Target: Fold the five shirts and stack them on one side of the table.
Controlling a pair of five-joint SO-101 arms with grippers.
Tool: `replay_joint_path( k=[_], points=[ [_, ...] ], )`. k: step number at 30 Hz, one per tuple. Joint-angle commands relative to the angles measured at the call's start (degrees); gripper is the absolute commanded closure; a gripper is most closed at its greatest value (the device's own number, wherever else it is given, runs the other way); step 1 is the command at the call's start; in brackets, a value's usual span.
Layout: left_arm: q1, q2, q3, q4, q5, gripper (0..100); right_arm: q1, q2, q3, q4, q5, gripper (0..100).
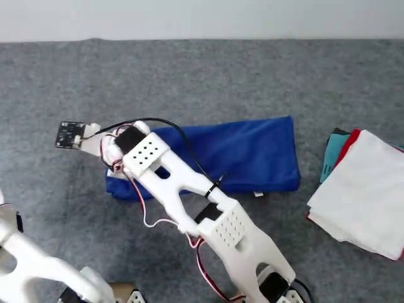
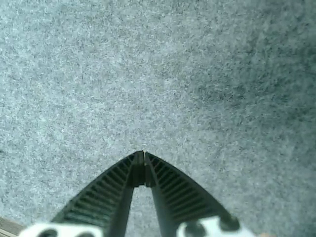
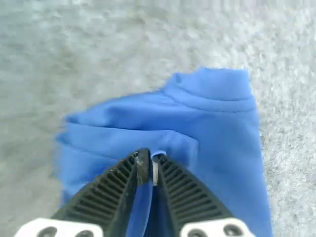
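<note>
**Shirt five, by our count, part-folded**

We judge the task to be nearly done. On the far right side of the table (image 1: 189,76) sits the stack (image 1: 363,189): a white shirt (image 1: 369,183) on top, with a red edge (image 1: 348,144), a teal edge (image 1: 328,161) and a dark sliver peeking out beneath it. We read that as four shirts, though the layers are hard to count.

The blue shirt (image 1: 246,154) lies mid-table, well apart from the stack and doubled into a long band. It has yet to be folded short and carried over.

The right gripper (image 3: 148,165) is clenched on a pleat of blue cloth at the band's end farthest from the stack. The left gripper (image 2: 144,168) is pressed closed on nothing, above bare grey cover.

The stack is the only gathering place, and the shirts rest directly on the cover.
</note>
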Motion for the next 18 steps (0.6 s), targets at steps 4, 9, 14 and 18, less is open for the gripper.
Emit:
replay_joint_path(
  k=[4, 9, 14, 18],
  points=[
    [0.1, -1.9, -0.4, -0.9, -0.4, 99, 6.0, 1.1, -0.5, -6.8, 1.2, 87.9],
    [0.1, -1.9, -0.4, -0.7, -0.4, 99, 9.1, 1.2, -4.0, -6.2, 1.1, 87.7],
    [0.2, -1.9, -0.4, -0.9, -0.4, 99, 9.7, 1.2, -4.2, -3.5, 1.1, 87.6],
    [0.2, -1.8, -0.4, -0.9, -0.4, 99, 7.3, 0.5, -4.3, -0.8, 1.1, 87.6]
  ],
)
